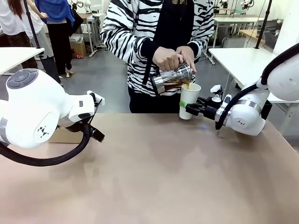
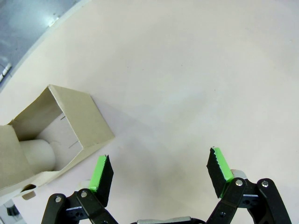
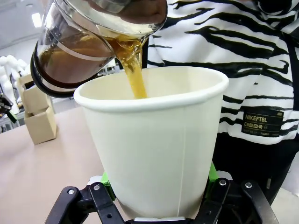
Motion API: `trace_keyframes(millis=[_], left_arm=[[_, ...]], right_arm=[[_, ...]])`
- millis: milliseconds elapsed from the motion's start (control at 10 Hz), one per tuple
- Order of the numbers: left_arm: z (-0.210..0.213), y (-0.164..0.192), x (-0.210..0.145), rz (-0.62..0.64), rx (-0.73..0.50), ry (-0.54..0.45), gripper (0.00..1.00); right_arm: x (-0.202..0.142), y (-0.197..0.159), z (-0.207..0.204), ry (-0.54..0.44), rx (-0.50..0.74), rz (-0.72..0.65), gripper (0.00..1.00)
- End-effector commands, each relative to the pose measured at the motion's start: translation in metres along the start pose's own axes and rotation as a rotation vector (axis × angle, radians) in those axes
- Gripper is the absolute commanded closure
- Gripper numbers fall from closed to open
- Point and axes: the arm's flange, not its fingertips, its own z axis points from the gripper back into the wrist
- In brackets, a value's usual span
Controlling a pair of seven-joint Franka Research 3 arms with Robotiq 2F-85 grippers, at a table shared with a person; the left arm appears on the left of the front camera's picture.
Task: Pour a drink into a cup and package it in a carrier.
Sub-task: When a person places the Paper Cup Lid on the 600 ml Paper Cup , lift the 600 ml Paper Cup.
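Observation:
A person in a striped top tilts a clear glass pitcher (image 1: 173, 79) over the open white paper cup (image 1: 189, 99), and the brown drink (image 3: 135, 70) streams into it. My right gripper (image 1: 190, 110) is shut on the cup's lower part and holds it upright above the table's far edge. In the right wrist view the cup (image 3: 159, 140) stands between green pads (image 3: 106, 179) with the pitcher (image 3: 70, 51) above its rim. The left gripper (image 2: 161, 158) hangs open and holds nothing above bare table, just right of the brown cardboard carrier (image 2: 74, 123). The carrier (image 1: 65, 135) sits behind my left arm.
A pale round shape (image 2: 39, 151) shows inside the carrier. Both of the person's hands (image 1: 168, 58) grip the pitcher. The tan table (image 1: 163, 177) stretches wide between the two arms. Other tables and people stand farther back.

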Motion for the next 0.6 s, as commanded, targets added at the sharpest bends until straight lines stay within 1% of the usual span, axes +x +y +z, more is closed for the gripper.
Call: trace_keyframes(millis=[0, 500], left_arm=[[0.0005, -0.0001, 0.0000, 0.000, -0.002, -0.001, 0.00], [0.0005, -0.0001, 0.0000, 0.000, -0.002, -0.001, 0.00]], right_arm=[[0.0025, 0.0000, -0.0005, -0.006, -0.005, 0.000, 0.20], [0.0025, 0.0000, -0.0005, -0.006, -0.005, 0.000, 0.20]])
